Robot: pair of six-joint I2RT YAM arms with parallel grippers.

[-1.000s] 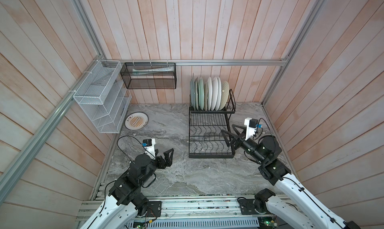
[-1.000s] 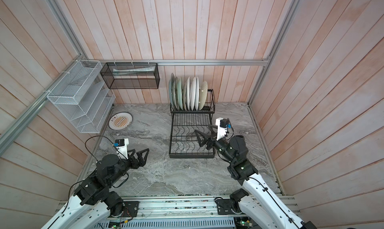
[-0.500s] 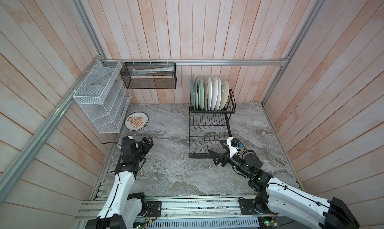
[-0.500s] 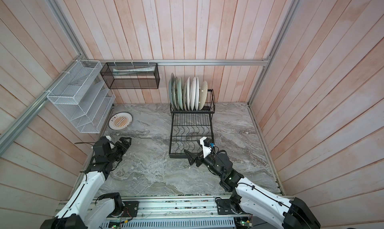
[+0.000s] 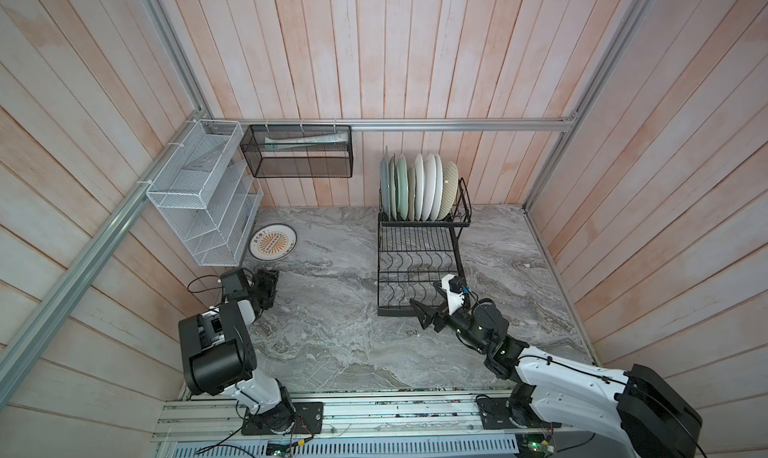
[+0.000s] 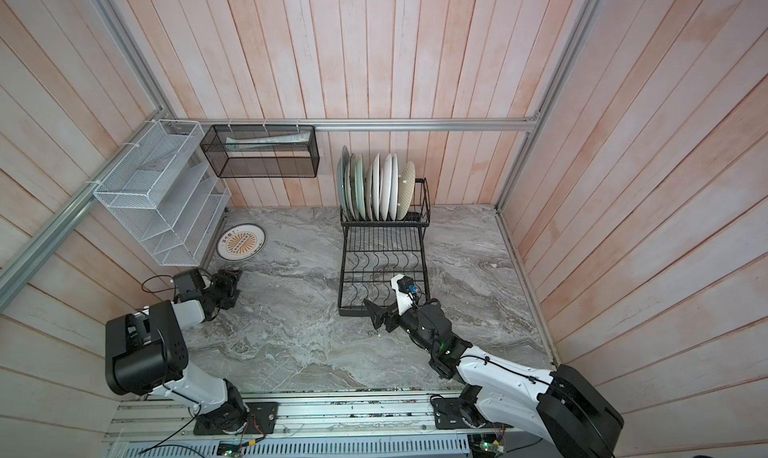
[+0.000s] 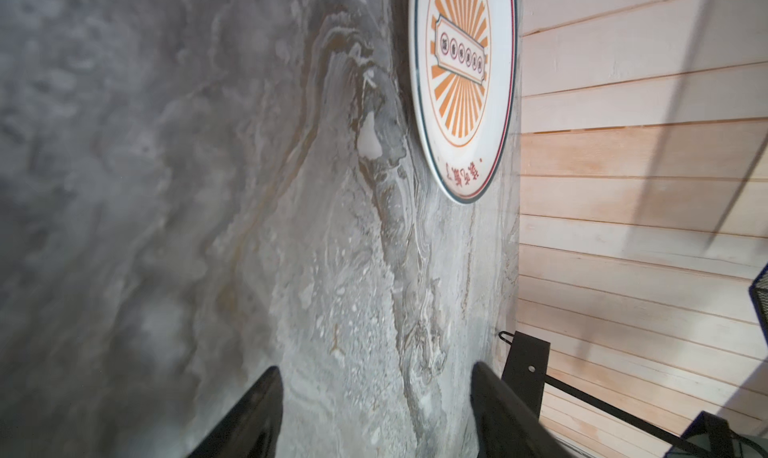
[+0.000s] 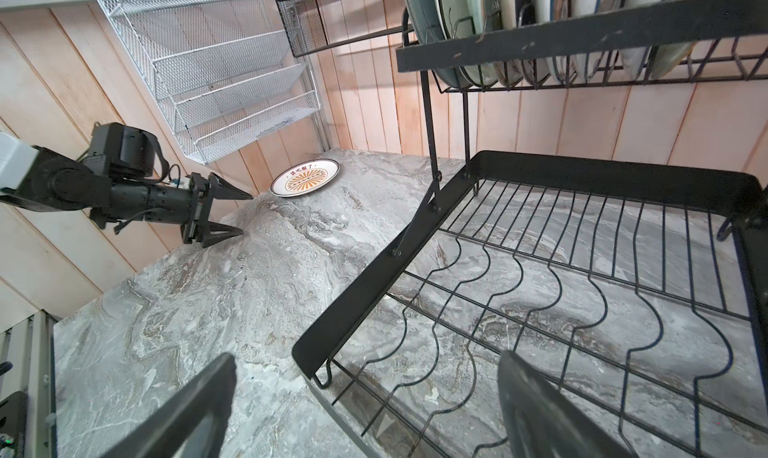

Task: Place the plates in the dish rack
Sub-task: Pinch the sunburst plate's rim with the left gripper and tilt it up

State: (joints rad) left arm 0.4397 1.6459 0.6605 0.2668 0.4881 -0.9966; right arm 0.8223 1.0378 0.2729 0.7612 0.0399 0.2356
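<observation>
Plates (image 5: 419, 189) are mostly sitting in the rack (image 5: 419, 264). I'm now swinging my open, empty left hand (image 8: 244, 213) toward the sunburst plate (image 5: 273, 242) lying on the tabletop (image 5: 332, 331), and my right hand (image 5: 420, 313) is backing off, wide open.

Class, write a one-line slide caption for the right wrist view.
Sunburst plate lies flat on the marble counter, open left tool nearby; other plates stand in the dish rack.
</observation>
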